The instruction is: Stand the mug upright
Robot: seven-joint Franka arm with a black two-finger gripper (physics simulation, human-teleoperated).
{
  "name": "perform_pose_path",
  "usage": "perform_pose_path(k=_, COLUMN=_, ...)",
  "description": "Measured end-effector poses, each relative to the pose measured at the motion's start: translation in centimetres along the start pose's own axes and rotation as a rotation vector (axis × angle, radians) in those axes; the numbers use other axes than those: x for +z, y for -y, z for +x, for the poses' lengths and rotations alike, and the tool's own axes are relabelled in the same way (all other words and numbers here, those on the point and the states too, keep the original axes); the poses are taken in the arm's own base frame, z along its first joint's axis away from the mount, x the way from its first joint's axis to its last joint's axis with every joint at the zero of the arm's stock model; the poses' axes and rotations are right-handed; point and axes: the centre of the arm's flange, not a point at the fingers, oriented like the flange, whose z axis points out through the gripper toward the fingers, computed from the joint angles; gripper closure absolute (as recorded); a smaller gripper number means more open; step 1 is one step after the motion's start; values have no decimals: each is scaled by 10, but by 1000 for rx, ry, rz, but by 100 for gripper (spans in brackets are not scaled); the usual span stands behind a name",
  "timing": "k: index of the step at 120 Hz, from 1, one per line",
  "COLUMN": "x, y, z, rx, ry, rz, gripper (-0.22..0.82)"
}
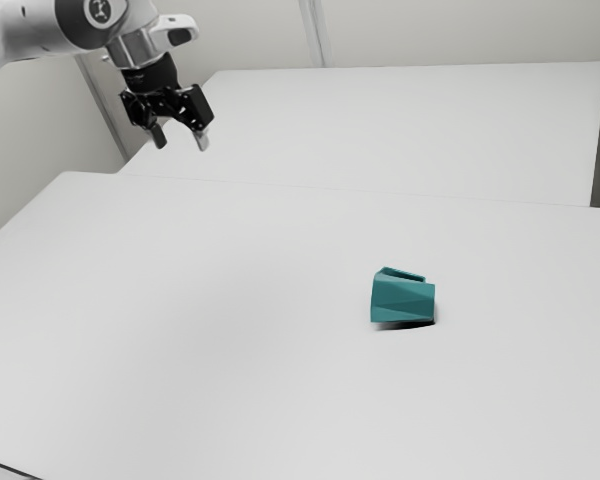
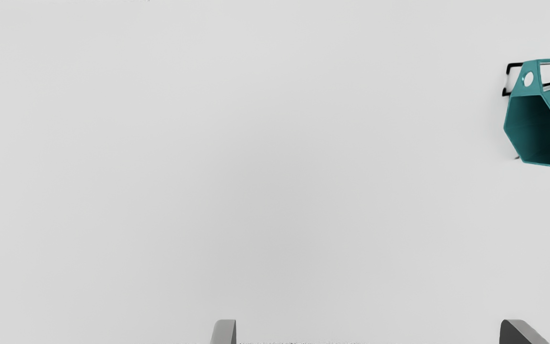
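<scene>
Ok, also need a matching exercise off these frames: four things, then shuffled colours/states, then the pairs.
Things:
1. mug
2. tool
3. tabletop
4. arm

Descriptions:
A. black, open, nothing between its fingers
B. mostly white, entering from the exterior view's upper left
C. teal, lying on its side
D. pale surface that the teal thing lies on

Pairs: 1-C, 2-A, 3-D, 4-B

Mug (image 1: 403, 300) matt teal, plastic-like, smooth flat facets w/ crisp edges; tabletop (image 1: 210, 330) matt off-white, v. smooth, no visible grain, out to its edges; gripper (image 1: 182, 141) body black, plastic-like w/ slight sheen, fingertips (image 2: 224, 332) smooth grey, material unclear.
</scene>
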Motion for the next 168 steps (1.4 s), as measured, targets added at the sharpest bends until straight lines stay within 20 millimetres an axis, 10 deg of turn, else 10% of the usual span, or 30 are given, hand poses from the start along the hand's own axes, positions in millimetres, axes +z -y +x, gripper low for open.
perform_pose_path(k=44, x=35, y=0, z=-3, rx=-6, ry=11, rz=-22, gripper=0)
perform_pose_path(k=109, x=153, y=-31, z=-50, rx=-154, ry=-136, rz=-203, gripper=0)
perform_pose_path(k=168, x=224, y=-31, z=-12, rx=-345, ry=-250, rz=-279, gripper=0)
